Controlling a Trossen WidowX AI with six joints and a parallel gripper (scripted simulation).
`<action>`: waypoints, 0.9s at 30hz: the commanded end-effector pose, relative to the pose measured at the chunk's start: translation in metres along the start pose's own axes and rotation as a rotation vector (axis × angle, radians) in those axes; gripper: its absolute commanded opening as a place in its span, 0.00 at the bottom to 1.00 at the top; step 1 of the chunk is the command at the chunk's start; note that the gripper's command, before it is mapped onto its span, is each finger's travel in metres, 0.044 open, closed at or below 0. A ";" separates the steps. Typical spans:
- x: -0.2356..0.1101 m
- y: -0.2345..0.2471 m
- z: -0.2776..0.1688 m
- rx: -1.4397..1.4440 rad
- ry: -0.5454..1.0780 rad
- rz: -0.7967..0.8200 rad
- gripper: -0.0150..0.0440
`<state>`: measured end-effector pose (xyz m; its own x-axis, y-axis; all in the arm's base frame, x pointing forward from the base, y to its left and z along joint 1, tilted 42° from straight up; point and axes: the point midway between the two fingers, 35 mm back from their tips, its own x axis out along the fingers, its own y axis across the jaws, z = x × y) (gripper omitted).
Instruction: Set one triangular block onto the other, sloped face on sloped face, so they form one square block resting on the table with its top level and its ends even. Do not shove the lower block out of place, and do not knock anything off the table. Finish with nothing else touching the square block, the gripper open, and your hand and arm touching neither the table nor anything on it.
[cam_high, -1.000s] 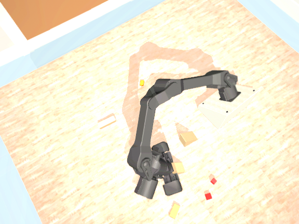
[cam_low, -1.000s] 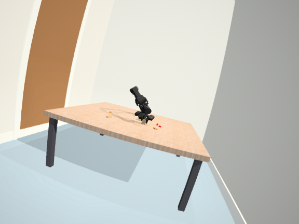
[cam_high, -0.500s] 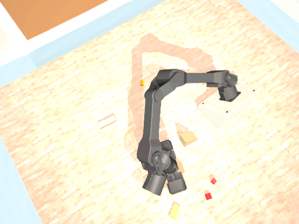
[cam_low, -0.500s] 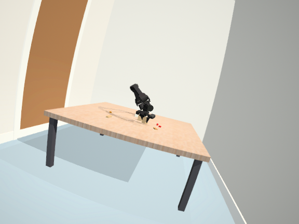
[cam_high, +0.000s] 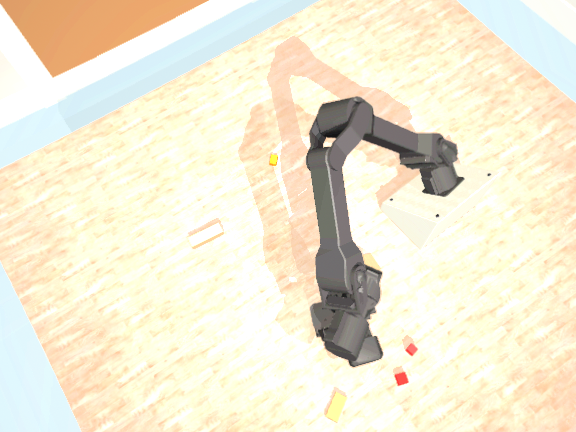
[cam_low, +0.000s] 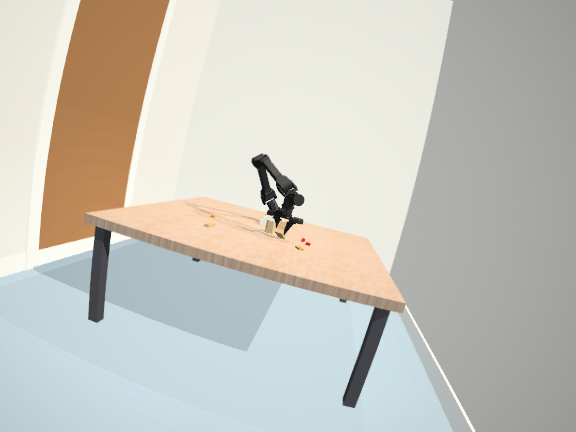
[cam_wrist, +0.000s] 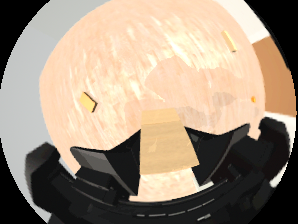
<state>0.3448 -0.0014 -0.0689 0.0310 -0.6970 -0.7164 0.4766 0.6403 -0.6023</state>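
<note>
My gripper is shut on one tan triangular block, held across its sides. The arm hides this block in the top view. It looks tilted in the exterior view; how far it is off the table is hard to tell. The other triangular block stands on the table, beside the held one and nearer the arm's base. The arm covers most of it in the top view. The two blocks look apart. Its sloped face cannot be made out.
A pale bar and a small orange block lie off to one side. Two red cubes and a yellow block lie near the hand. The arm stands on a pale plate.
</note>
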 end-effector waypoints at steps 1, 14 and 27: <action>-0.003 -0.001 -0.005 -0.004 -0.084 -0.001 0.25; -0.008 0.000 -0.028 -0.008 -0.417 0.003 0.25; -0.005 0.003 -0.046 -0.011 -0.669 0.015 0.30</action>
<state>0.3036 0.0193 -0.0839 0.5808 -0.7360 -0.3477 0.4560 0.6480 -0.6100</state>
